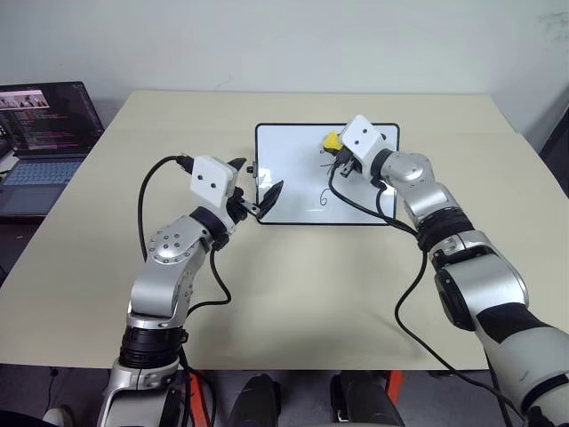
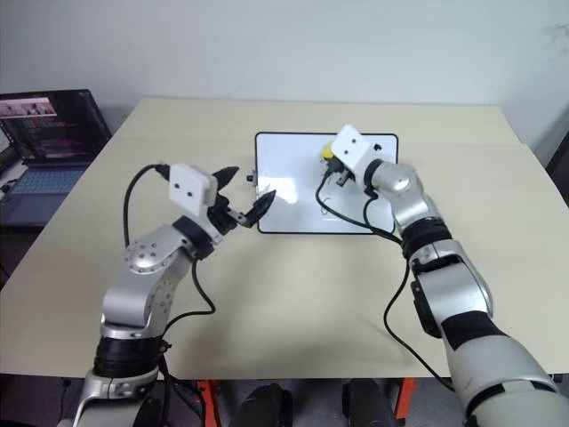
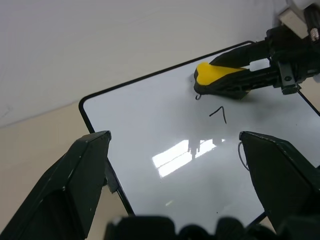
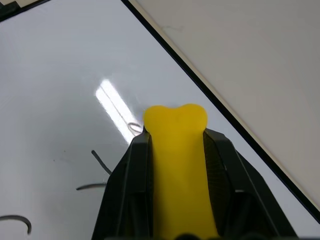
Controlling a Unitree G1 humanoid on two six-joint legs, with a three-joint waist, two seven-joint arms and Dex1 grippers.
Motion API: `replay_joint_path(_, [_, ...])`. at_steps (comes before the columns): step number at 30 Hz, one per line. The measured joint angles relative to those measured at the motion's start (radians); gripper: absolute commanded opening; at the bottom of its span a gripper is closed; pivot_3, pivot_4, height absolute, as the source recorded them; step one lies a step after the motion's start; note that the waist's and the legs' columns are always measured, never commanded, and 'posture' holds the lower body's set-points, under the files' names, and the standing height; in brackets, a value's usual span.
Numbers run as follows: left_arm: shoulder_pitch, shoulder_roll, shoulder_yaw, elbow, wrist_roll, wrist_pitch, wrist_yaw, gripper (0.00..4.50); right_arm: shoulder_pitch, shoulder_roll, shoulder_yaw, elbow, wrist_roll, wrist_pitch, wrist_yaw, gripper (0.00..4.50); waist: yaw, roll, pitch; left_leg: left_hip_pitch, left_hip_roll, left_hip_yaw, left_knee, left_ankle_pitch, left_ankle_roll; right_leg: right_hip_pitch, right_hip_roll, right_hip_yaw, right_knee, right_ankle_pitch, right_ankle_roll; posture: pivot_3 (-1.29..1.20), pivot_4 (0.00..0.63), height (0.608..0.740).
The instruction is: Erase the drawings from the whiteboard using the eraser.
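Note:
The whiteboard point(image 1: 298, 151) lies flat on the table's middle, toward the far side. The drawings are thin black digits: a 6 point(image 1: 323, 199) near the board's near edge, a 7 point(image 3: 218, 113) above it, and a small leftover curl point(image 3: 198, 96) right at the eraser. My right gripper point(image 4: 177, 137) is shut on the yellow eraser point(image 1: 332, 140), which rests against the board near its far edge. My left gripper point(image 1: 258, 176) stands open over the board's left edge with nothing between its fingers.
An open laptop point(image 1: 40, 133) stands on a lower surface off the table's left side. Black cables hang from both wrists over the beige table point(image 1: 302, 294). A black knob point(image 1: 252, 169) sticks out from the board's left rim.

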Motion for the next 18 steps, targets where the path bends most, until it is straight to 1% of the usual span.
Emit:
replay_joint_path(6, [-0.014, -0.002, -0.005, 0.005, 0.001, -0.004, -0.002, 4.5, 0.025, -0.039, -0.001, -0.031, 0.001, 0.002, 0.018, 1.1, 0.0, 0.0, 0.0, 0.001, 0.0, 0.0, 0.0, 0.0, 0.0, 0.001, 0.0, 0.0, 0.0, 0.0, 0.0, 0.0, 0.15, 0.74])
replay_joint_path(12, [-0.015, -0.002, -0.005, 0.005, 0.001, -0.005, -0.003, 4.5, 0.041, -0.047, -0.001, -0.059, 0.003, 0.013, 0.022, 1.1, 0.0, 0.0, 0.0, 0.002, 0.0, 0.0, 0.0, 0.0, 0.0, 0.002, 0.0, 0.0, 0.0, 0.0, 0.0, 0.0, 0.15, 0.74])
replay_joint_path(18, [-0.015, -0.001, -0.005, 0.005, 0.001, -0.005, -0.003, 4.5, 0.091, -0.031, -0.014, -0.191, 0.046, 0.127, 0.057, 1.1, -0.003, 0.0, 0.0, 0.001, 0.0, 0.0, 0.0, 0.0, 0.0, 0.001, 0.0, 0.0, 0.0, 0.0, 0.0, 0.0, 0.15, 0.74])
